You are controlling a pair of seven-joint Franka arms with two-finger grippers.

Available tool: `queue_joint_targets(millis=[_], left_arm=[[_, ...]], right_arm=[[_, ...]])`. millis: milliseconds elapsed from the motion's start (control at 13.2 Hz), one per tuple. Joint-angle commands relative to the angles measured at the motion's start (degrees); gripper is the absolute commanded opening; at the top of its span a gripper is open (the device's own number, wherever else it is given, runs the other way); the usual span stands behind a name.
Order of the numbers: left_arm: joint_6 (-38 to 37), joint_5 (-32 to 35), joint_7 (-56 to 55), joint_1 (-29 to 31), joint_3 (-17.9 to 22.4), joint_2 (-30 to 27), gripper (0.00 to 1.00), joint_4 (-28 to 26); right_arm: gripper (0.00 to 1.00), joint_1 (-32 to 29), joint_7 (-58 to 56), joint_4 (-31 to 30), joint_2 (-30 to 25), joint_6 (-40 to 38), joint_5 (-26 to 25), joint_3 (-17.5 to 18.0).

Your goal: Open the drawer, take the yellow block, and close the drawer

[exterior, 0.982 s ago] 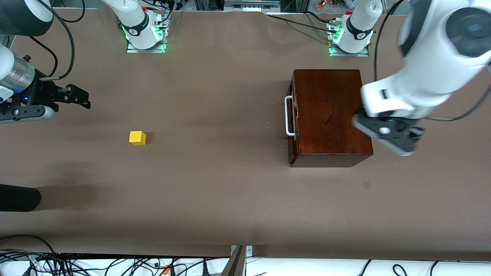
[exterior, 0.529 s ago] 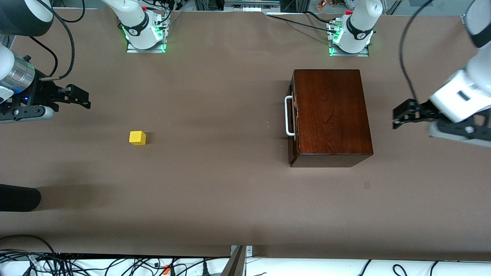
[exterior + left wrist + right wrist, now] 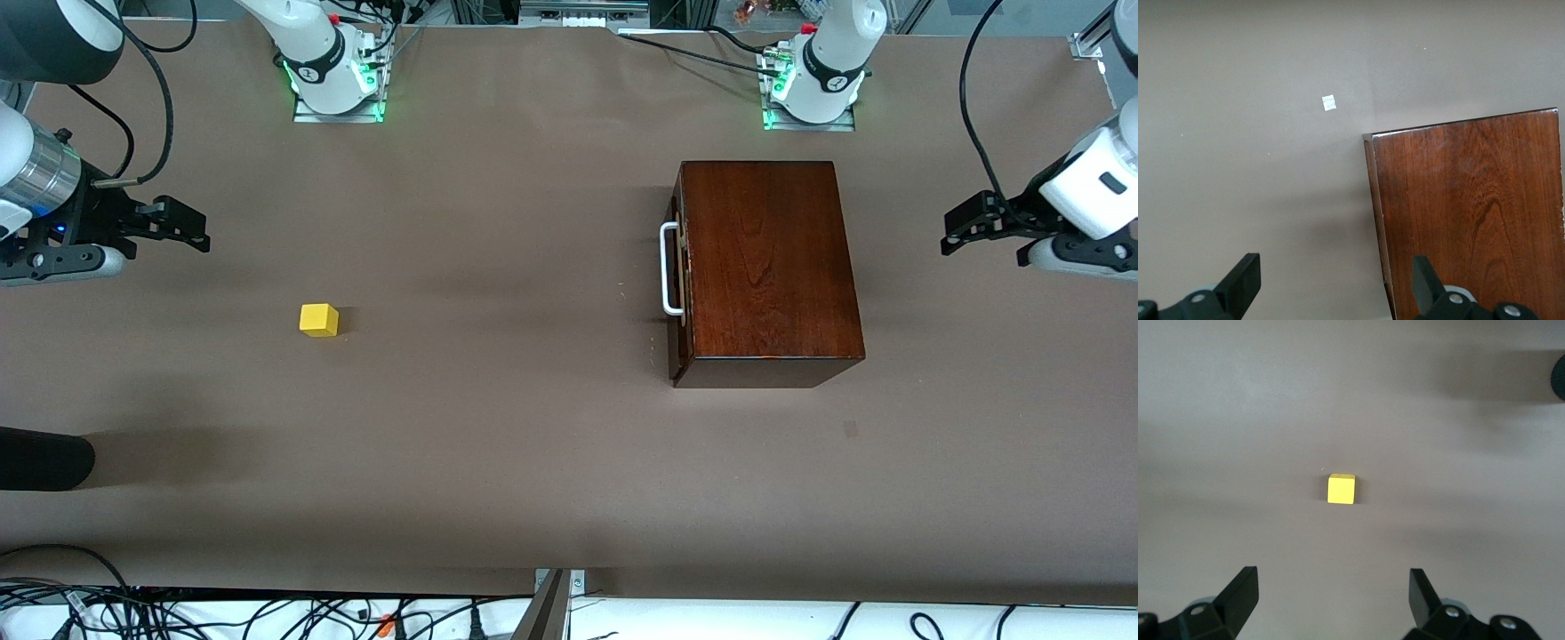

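We see little left to go wrong, though a few risks remain. The drawer [image 3: 680, 271] sits pushed into its dark wooden box [image 3: 765, 267], and we judge it shut, but a thin line shows along its front edge, so it may not be fully home; a bump on the white handle [image 3: 669, 269] could slide it out. The yellow block [image 3: 319, 320] lies loose on the table [image 3: 533, 462], so a careless sweep by the right arm, or a descent that lands off centre, could knock it away or tip it.

Our left pincer [image 3: 956, 233] hangs over bare table at the left arm's end, just beside the box, its fingers [image 3: 1245, 283] spread apart and holding nothing. Our right pincer [image 3: 191, 229] hovers over the right arm's end, also spread wide and empty, with the block on the table below it.

The block is a small, bright yellow cube with clean edges, resting flat and upright, well apart from the box and a little nearer the front camera than the handle. It looks light and easy to pinch squarely.
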Motion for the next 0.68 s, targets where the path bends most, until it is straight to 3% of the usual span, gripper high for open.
queue_joint_targets(millis=[0,604], left_arm=[[0.61,-0.03,1.67,0.32,-0.98,-0.15,1.00,-0.40],[-1.41,0.94,1.40,0.14,-2.39,0.03,1.00,0.65]], right_arm=[[1.00,-0.42,0.65,1.10,0.24,-0.87,-0.29,0.38],[1.00,-0.42,0.65,1.10,0.24,-0.87,-0.29,0.38]])
